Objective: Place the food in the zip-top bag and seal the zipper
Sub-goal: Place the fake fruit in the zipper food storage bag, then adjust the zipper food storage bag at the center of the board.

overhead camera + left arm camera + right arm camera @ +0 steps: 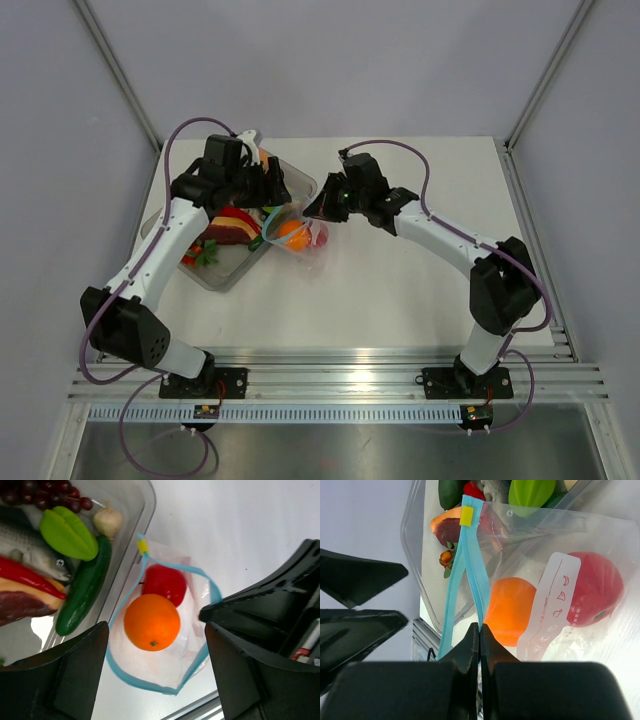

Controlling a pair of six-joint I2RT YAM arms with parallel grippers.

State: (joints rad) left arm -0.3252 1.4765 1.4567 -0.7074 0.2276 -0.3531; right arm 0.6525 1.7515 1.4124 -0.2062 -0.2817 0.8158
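Observation:
The zip-top bag (303, 240) lies beside the clear tub, its mouth held open. It holds an orange (151, 622) and a red fruit (165, 582); both also show in the right wrist view, the orange (510, 610) and the red fruit (595, 595). The light-blue zipper (122, 677) loops around the mouth, with a yellow slider (466, 515) at one end. My right gripper (479, 628) is shut on one lip of the zipper (479, 592). My left gripper (156, 680) is open and empty, hovering right above the bag mouth.
The clear tub (222, 272) left of the bag holds more toy food: a cucumber (82, 587), a green starfruit (67, 533), a fish (30, 550), red pepper, meat slice, grapes (47, 492) and garlic. The table's metal front rail (340, 375) is near.

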